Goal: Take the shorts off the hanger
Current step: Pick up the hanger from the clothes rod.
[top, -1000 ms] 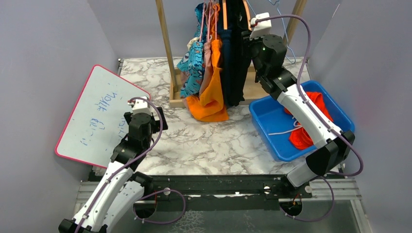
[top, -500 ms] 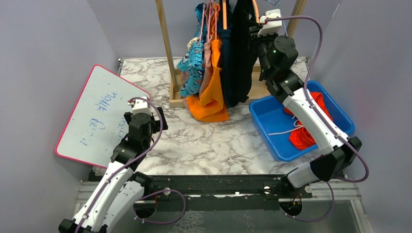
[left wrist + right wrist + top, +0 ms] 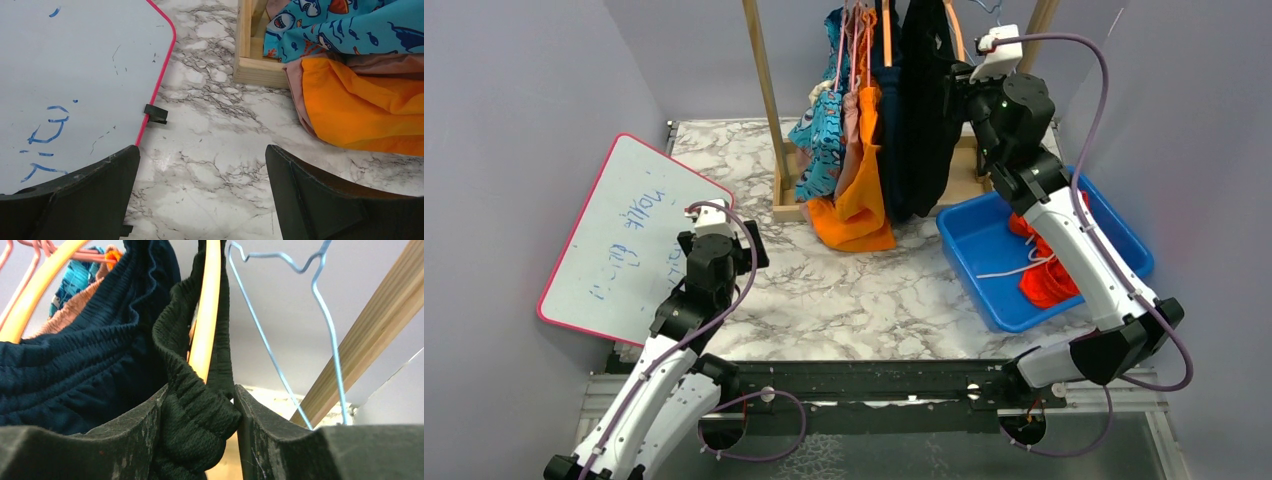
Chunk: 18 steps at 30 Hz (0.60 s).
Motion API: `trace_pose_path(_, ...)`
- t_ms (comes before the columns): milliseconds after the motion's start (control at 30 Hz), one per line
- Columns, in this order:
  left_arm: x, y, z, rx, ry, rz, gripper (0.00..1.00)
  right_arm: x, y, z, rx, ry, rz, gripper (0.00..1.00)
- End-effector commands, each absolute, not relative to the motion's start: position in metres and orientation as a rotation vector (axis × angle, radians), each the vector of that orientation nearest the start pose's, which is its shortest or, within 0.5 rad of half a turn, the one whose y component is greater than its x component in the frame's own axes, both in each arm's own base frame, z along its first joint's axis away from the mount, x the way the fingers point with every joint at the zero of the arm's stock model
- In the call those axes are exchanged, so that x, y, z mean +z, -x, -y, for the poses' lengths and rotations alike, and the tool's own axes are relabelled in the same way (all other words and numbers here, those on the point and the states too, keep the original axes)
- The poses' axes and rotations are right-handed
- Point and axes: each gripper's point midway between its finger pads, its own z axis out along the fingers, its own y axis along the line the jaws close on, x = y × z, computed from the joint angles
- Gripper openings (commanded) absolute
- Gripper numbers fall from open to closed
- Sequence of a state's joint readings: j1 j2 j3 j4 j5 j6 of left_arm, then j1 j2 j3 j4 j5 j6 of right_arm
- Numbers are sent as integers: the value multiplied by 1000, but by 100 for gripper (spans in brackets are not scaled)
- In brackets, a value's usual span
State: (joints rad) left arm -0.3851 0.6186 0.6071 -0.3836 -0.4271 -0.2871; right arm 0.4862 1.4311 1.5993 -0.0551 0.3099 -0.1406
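Observation:
Several shorts hang on hangers from a wooden rack (image 3: 764,90): blue cartoon-print (image 3: 819,140), dusty pink (image 3: 852,125), bright orange (image 3: 856,205), dark navy (image 3: 890,130) and black (image 3: 927,110). My right gripper (image 3: 964,75) is raised beside the rack and shut on the elastic waistband of the black shorts (image 3: 197,425), which hang on an orange hanger (image 3: 206,315). The navy shorts (image 3: 75,370) hang just to its left. Red-orange shorts (image 3: 1054,270) lie in the blue bin (image 3: 984,245). My left gripper (image 3: 200,195) is open and empty, low over the marble table.
A pink-rimmed whiteboard (image 3: 624,245) lies at the left, its edge near my left gripper (image 3: 155,90). An empty blue wire hanger (image 3: 280,325) hangs right of the black shorts. The rack's wooden base (image 3: 252,55) stands ahead of the left gripper.
My right arm has lifted and swung right, pulling the black shorts' waistband up and to the right away from the navy pair. The left arm has not moved.

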Motion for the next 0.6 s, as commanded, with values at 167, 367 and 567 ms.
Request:
trace_pose_path(167, 199, -264, 46, -69, 152, -1917, 99, 430, -403, -180, 244, 314, -1717, 66)
trace_pose_path(367, 202, -262, 45, -71, 159, -1903, 99, 436, -420, -177, 237, 301, -1778, 73)
trace_pose_path(567, 201, -262, 46, -74, 155, -1908, 99, 446, -447, -163, 163, 207, -1791, 74)
